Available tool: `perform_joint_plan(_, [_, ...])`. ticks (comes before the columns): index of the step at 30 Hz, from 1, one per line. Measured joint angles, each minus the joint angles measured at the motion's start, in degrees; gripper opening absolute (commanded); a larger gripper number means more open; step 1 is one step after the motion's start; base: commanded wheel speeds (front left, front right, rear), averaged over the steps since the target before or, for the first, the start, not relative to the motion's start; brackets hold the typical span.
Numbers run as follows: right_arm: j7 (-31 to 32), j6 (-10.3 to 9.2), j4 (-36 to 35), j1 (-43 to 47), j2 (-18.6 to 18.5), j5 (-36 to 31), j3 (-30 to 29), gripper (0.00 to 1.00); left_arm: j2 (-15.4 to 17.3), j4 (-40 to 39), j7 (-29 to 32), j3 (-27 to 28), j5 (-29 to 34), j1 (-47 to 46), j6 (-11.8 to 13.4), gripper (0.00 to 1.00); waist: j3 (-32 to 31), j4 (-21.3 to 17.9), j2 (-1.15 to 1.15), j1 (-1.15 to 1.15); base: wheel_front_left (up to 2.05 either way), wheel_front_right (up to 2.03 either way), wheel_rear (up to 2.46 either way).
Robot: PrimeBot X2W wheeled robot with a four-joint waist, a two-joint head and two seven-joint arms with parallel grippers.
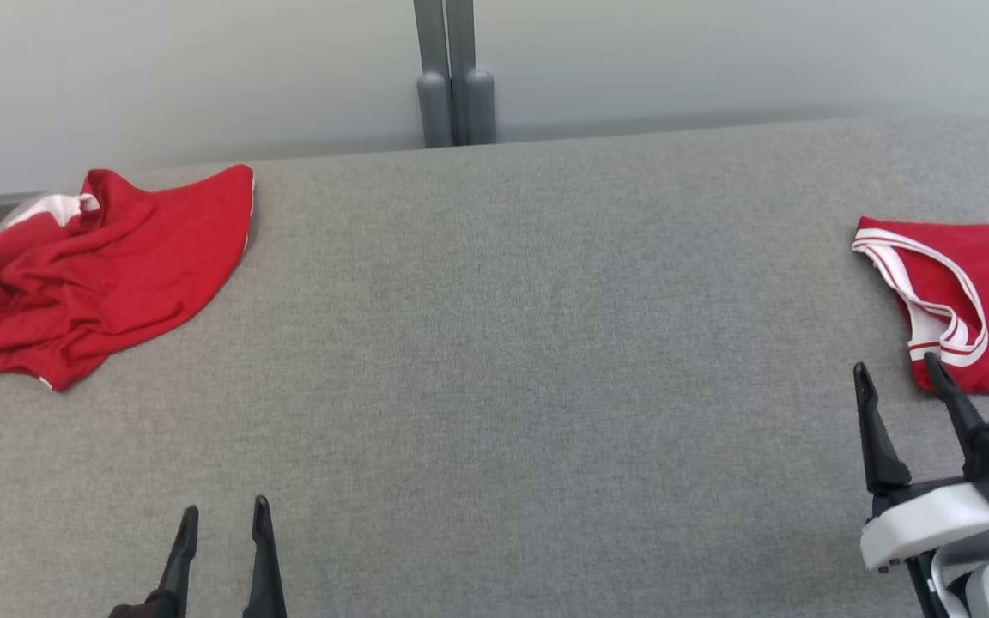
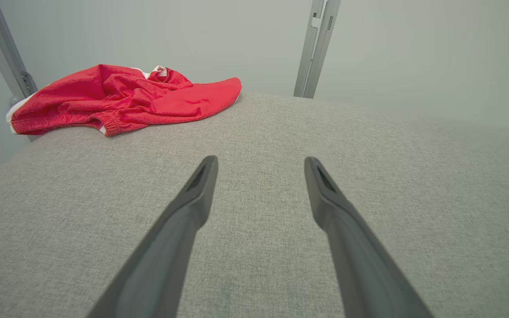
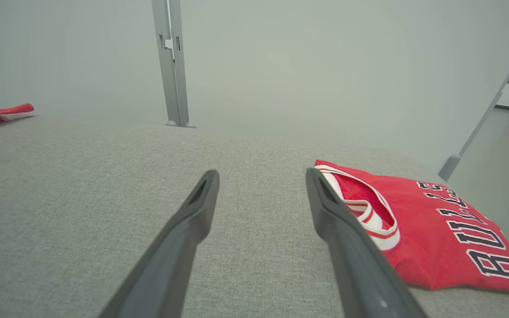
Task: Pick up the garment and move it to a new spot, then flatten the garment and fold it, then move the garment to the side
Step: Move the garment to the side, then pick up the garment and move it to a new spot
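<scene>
A crumpled red garment (image 1: 82, 270) with white trim lies at the far left of the grey table (image 1: 512, 343); the left wrist view has this crumpled garment (image 2: 122, 99) ahead and to the left. A folded red jersey (image 1: 967, 300) with white-striped trim and dark lettering rests at the table's right edge, and the folded jersey (image 3: 431, 229) lies just right of my right fingers. My left gripper (image 1: 224, 515) stands open near the front edge, nothing between its fingers. My right gripper (image 1: 896, 367) is open too, its tips beside the jersey's near corner.
A grey metal post (image 1: 453, 77) rises behind the table's far edge before a pale wall. A slanted grey leg (image 3: 480, 119) stands past the right end. A broad stretch of bare grey cloth separates the two red pieces.
</scene>
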Motion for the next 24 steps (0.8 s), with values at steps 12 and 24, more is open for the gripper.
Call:
perform_joint_plan(12, [0.0, -0.01, -2.7, 7.4, 7.8, -3.6, -0.9, 1.00, 0.0, 4.5, 0.0, 0.5, 1.0, 1.3, -2.0, 1.00, -7.4, -0.8, 0.00, 0.00, 0.00, 0.00, 0.00])
perform_joint_plan(24, [0.0, -0.01, -2.4, 7.3, 8.3, -3.9, -1.6, 1.00, 0.0, 4.4, 0.0, 0.6, 2.0, 1.1, -2.9, 1.00, -6.8, -0.7, 0.00, 0.00, 0.00, 0.00, 0.00])
